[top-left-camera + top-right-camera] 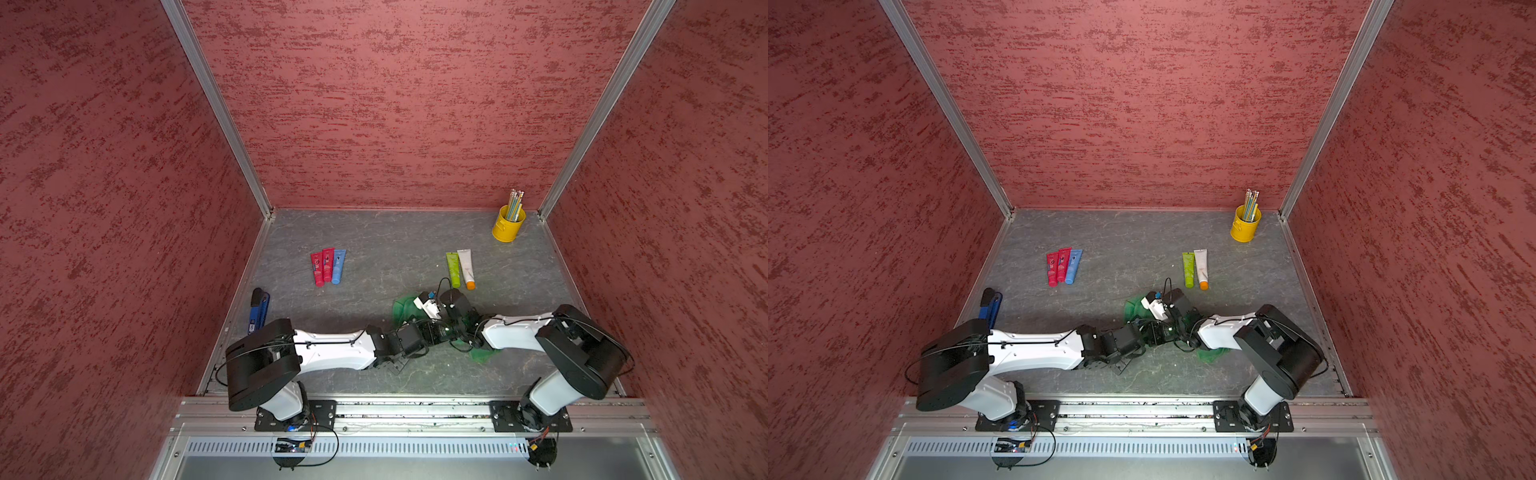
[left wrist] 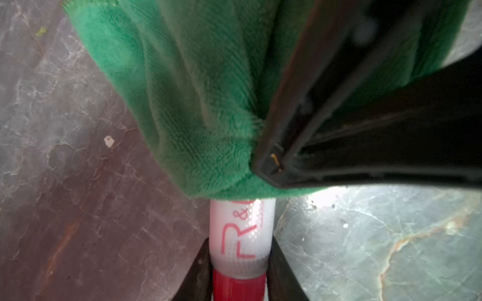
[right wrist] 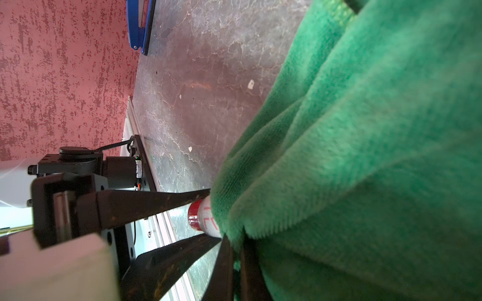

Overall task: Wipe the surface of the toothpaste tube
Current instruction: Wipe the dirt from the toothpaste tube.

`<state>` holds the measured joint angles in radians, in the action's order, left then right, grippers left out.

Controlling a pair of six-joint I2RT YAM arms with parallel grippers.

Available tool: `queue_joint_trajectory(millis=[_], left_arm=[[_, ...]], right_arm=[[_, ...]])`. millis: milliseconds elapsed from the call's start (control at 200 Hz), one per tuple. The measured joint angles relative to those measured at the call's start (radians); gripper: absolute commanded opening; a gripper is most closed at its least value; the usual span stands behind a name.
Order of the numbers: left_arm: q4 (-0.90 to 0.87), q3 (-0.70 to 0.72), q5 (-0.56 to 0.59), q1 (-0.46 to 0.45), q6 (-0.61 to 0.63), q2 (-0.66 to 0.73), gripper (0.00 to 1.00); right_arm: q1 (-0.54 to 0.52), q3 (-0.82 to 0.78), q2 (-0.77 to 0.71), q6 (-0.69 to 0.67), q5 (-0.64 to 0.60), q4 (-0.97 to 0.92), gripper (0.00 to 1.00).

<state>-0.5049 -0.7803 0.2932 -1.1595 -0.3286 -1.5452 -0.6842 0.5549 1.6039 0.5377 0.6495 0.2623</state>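
The left end effector (image 2: pixel 240 250) clamps the toothpaste tube (image 2: pixel 242 224) just above its red cap, seemingly clear of the counter (image 1: pixel 374 249), so the body is exposed. The right end effector (image 3: pixel 236 258) pinches the green cloth (image 2: pixel 198 104), which is draped over the rest of the tube, presumably to rub along it. This sits near-centre, slightly right. Bare counter opens to the left and far. The green and white tubes (image 1: pixel 454 269) lie close beyond the right wrist.
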Motion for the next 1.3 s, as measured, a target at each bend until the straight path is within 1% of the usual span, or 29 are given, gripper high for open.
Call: queue_joint_trajectory(millis=[115,200,296,361,441,531,741,837,987,1117,1303], left_arm=[[0.005,0.000,0.008,0.003,-0.001,0.000,0.01],[0.006,0.000,0.017,0.006,-0.005,0.000,0.01],[0.005,0.000,0.020,0.005,-0.007,0.000,0.01],[0.005,0.000,0.020,0.004,-0.007,0.000,0.01],[0.005,0.000,0.020,0.004,-0.007,0.000,0.01],[0.005,0.000,0.019,0.004,-0.007,0.000,0.01],[0.004,0.000,0.019,0.003,-0.007,0.000,0.00],[-0.011,0.002,0.023,0.003,-0.015,0.000,0.00],[-0.022,0.002,0.027,0.004,-0.024,0.000,0.00],[-0.017,0.003,0.029,0.003,-0.022,0.001,0.00],[-0.001,0.010,0.029,0.002,-0.016,0.004,0.00]], right_arm=[[0.064,0.025,0.001,-0.040,-0.061,-0.077,0.00],[0.110,0.050,-0.007,-0.061,-0.152,-0.138,0.00],[0.130,0.079,-0.021,-0.077,-0.257,-0.195,0.00],[0.132,0.090,-0.024,-0.082,-0.285,-0.207,0.00],[0.127,0.091,-0.024,-0.082,-0.282,-0.207,0.00],[0.099,0.091,-0.019,-0.076,-0.259,-0.199,0.00],[-0.047,0.087,0.001,0.003,-0.155,-0.081,0.00],[-0.074,0.068,0.014,0.048,-0.116,-0.018,0.00],[-0.072,0.068,0.046,0.059,-0.095,0.031,0.00],[-0.030,0.077,0.048,0.035,-0.115,-0.002,0.00],[0.092,0.121,0.034,-0.026,-0.263,-0.135,0.00]])
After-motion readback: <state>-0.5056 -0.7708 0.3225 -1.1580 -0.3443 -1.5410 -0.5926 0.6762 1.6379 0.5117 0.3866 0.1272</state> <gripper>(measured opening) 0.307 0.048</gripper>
